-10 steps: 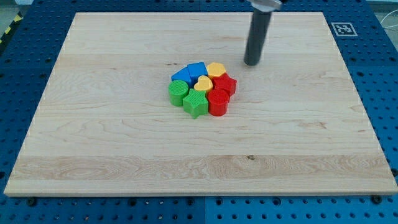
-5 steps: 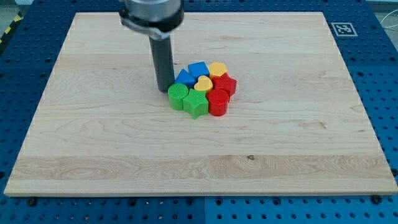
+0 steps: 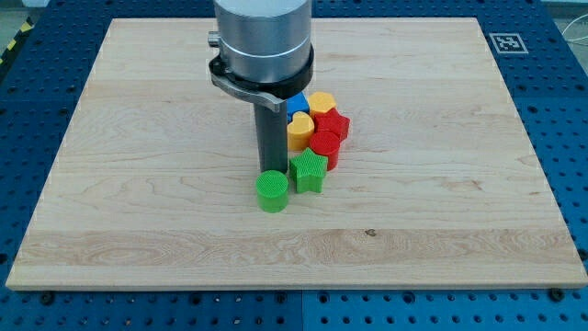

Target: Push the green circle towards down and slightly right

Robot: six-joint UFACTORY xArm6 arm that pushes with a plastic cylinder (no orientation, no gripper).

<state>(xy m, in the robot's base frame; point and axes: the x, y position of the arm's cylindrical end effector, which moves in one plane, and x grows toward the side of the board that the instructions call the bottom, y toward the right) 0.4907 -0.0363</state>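
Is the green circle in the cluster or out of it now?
Out: the green circle sits alone below the cluster, beside the green star, with my tip just behind it.

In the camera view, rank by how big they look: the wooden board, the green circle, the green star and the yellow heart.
1. Wooden board, by far the largest.
2. Green circle and green star: they look about alike, so no ranking.
3. Yellow heart: shows smallest, but the rod partly hides it, so that is unsure.

Bright even light, soft shadows, sharp
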